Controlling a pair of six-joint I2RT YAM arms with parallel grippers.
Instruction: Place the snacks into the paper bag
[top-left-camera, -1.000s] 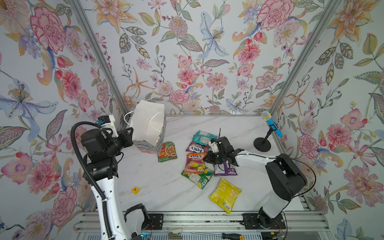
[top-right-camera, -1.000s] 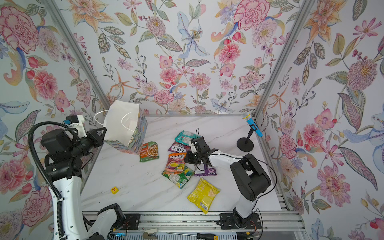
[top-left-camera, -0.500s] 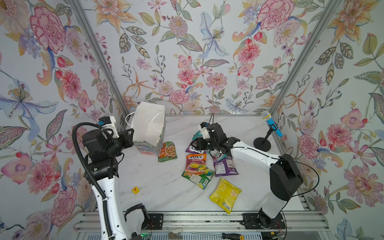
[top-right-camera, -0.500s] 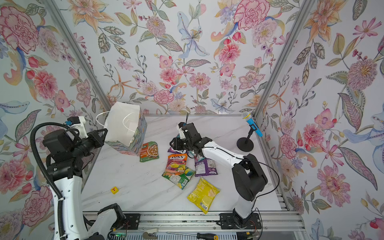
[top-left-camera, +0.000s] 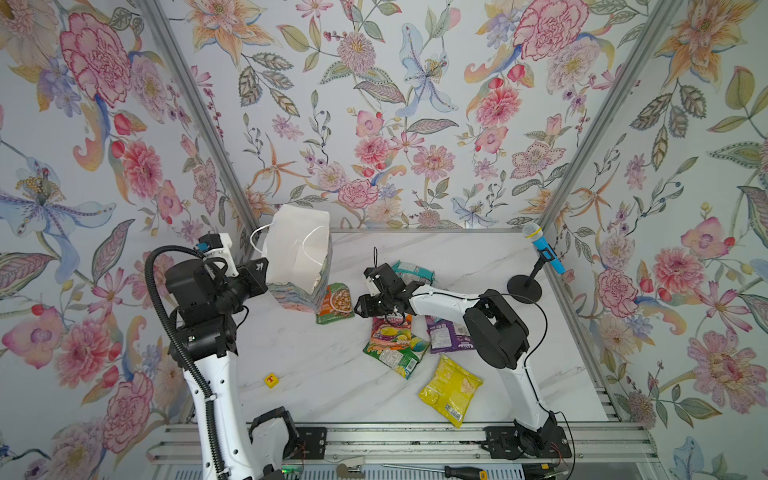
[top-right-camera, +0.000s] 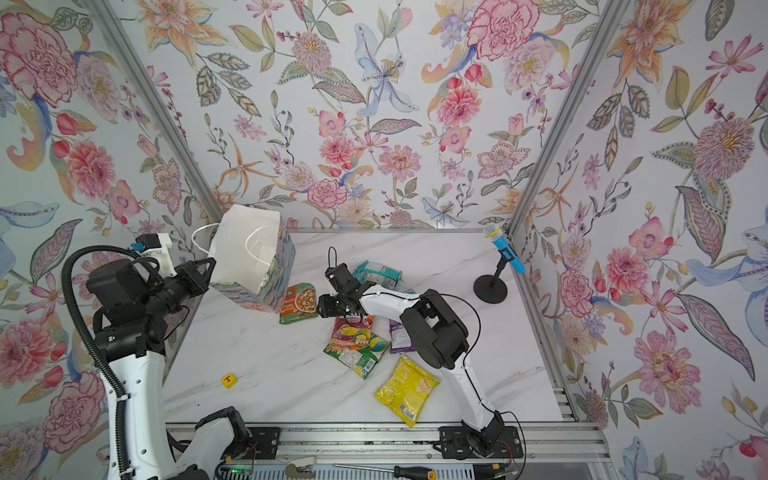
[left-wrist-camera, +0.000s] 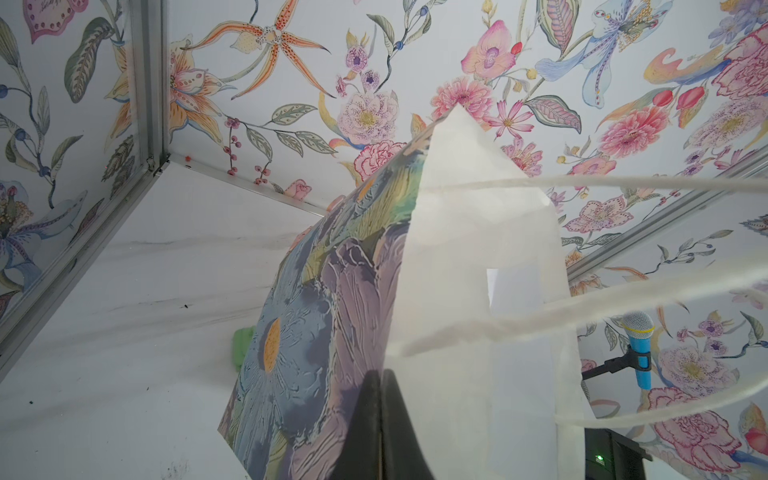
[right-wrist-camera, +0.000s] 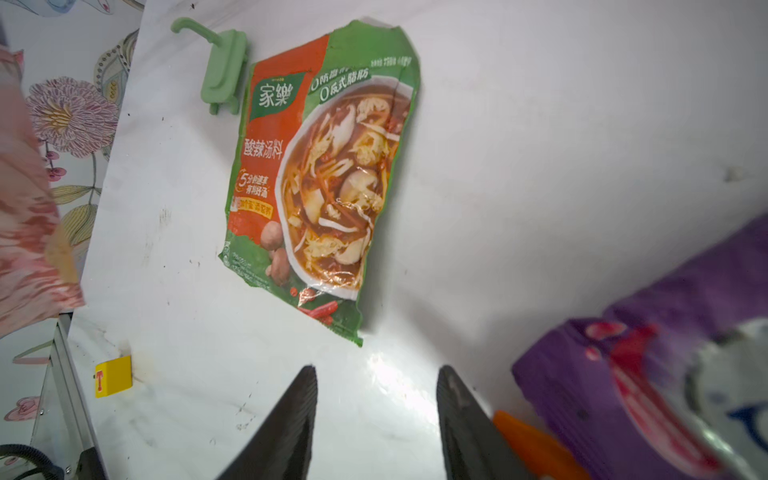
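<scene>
Printed on the green-and-orange soup packet (right-wrist-camera: 320, 183): brand 家樂 in white on a green patch, 酸辣汤料 in white beneath it, "0反式脂肪" across the green top next to another "0" line creased and hard to make out, and a large "5" opening two lines of small characters, not fully legible. Red capital T on the yellow cube (right-wrist-camera: 113, 376). Red and white lettering on the purple packet (right-wrist-camera: 648, 374), too blurred to read. Barcode near a corner of the yellow packet (top-left-camera: 451, 390), digits too small. Dark round logo on the fruit-printed packet (top-left-camera: 392, 336), half covered, not legible.
</scene>
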